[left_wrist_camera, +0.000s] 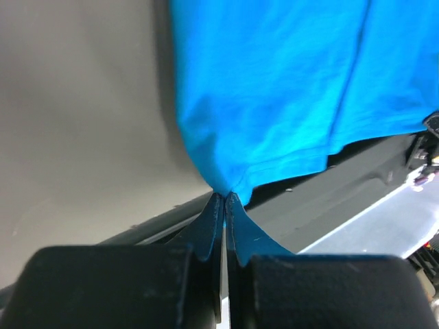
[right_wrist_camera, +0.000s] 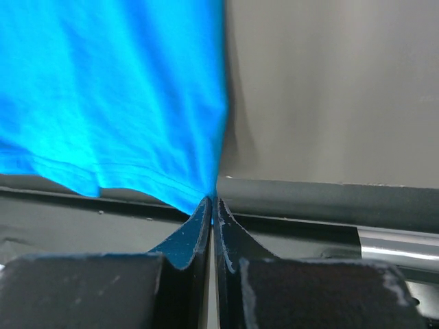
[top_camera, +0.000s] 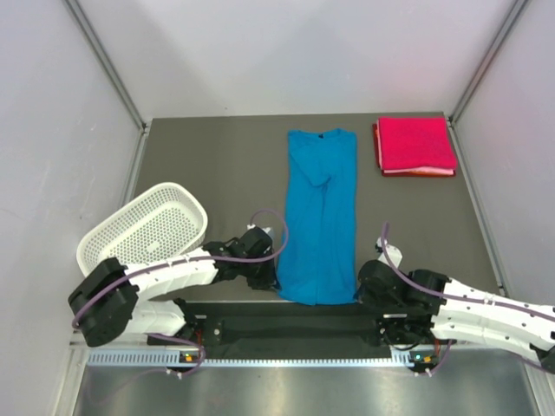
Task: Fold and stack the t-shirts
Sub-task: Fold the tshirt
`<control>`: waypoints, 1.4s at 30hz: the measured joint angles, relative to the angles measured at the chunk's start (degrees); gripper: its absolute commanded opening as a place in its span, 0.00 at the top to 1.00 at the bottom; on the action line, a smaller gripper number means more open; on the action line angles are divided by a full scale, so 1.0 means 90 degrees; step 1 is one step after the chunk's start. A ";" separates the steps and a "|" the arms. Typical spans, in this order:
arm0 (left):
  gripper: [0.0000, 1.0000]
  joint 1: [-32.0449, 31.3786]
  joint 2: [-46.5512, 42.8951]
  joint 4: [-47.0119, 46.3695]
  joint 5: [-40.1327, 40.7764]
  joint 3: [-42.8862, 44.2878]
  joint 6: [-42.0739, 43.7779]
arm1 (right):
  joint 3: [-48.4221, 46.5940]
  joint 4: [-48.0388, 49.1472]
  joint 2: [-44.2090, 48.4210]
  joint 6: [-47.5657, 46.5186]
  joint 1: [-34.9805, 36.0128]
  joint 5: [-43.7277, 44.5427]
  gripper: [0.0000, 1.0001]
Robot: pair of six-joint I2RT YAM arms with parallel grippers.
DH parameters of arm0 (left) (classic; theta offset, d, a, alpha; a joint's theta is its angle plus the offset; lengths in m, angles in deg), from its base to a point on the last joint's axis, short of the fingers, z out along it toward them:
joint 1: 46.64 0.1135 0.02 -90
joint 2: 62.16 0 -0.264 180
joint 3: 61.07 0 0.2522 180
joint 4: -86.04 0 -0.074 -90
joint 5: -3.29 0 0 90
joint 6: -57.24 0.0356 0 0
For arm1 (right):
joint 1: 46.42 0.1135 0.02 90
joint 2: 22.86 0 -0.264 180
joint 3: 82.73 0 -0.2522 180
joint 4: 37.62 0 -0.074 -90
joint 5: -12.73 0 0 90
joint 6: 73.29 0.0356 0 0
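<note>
The blue t-shirt (top_camera: pixel 321 217) lies in a long narrow strip down the middle of the table, collar at the far end, hem hanging over the near edge. My left gripper (top_camera: pixel 276 279) is shut on the hem's left corner (left_wrist_camera: pixel 226 185). My right gripper (top_camera: pixel 362 290) is shut on the hem's right corner (right_wrist_camera: pixel 206 192). In both wrist views the blue cloth (left_wrist_camera: pixel 295 82) (right_wrist_camera: pixel 110 89) fans out from the pinched tips. The pink-red t-shirt (top_camera: pixel 414 146) sits folded in a square at the table's far right corner.
A white mesh basket (top_camera: pixel 143 230) lies tilted at the table's left edge, beside my left arm. White enclosure walls stand on three sides. A metal rail (top_camera: pixel 286 355) runs along the near edge by the arm bases.
</note>
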 measured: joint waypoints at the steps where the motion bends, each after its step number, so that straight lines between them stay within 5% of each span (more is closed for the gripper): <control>1: 1.00 0.0000 0.0034 0.0053 0.0007 0.0107 0.0005 | -0.0092 -0.0010 -0.0075 -0.0053 0.0000 0.0044 1.00; 7: 1.00 0.0180 0.0653 0.0381 0.0075 0.1224 0.0204 | -0.1124 -0.0058 -0.1073 -0.0741 -0.0223 0.0452 1.00; 15: 1.00 0.1447 0.2159 0.0595 -0.0214 0.2800 0.0911 | -0.1875 0.0833 -0.2234 -0.2990 -0.2803 -0.0114 1.00; 23: 1.00 0.2280 0.3832 0.0860 -0.0588 0.4806 0.1775 | -0.3337 0.1613 -0.4053 -0.5044 -0.3980 -0.0765 1.00; 42: 1.00 0.3157 0.5775 0.1362 -0.1042 0.7300 0.2419 | -0.5401 0.1882 -0.6346 -0.6365 -0.5333 -0.2059 1.00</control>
